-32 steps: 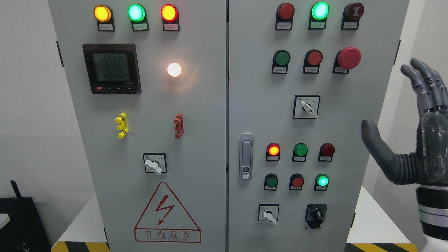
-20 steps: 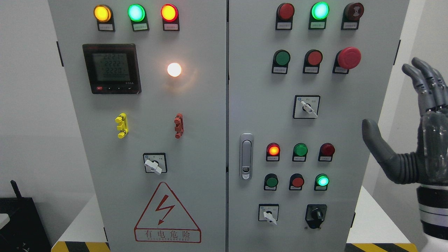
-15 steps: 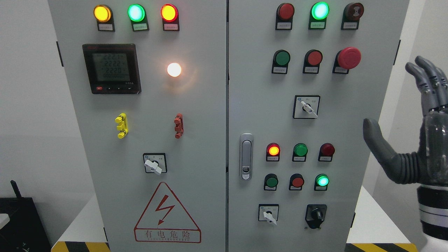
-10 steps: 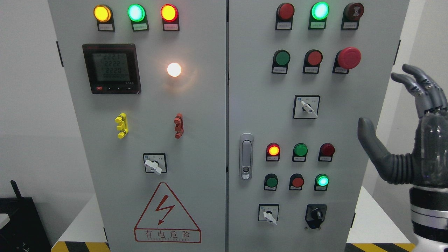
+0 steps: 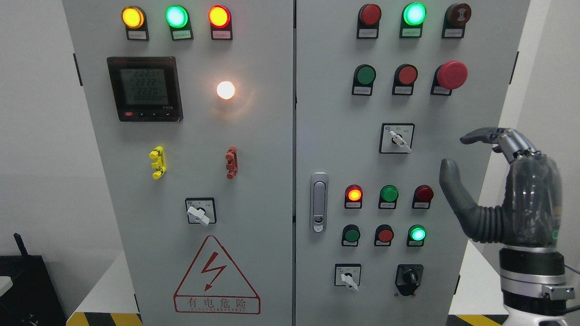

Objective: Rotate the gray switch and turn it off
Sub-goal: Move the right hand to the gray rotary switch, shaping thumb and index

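Right hand [image 5: 507,190] moved nearer the cabinet [image 5: 290,149], fingers [image 5: 487,135] now curled forward, holding nothing, switch labels unreadable

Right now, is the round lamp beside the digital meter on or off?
On. The round lamp glows bright white-orange and casts a halo on the gray cabinet door around it, right of the digital meter.

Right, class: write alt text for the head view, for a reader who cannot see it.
The robot's right hand, fingers curled forward and holding nothing, is raised beside a gray electrical cabinet, touching none of its controls. The cabinet doors carry lit indicator lamps, push buttons, a digital meter and gray rotary switches.
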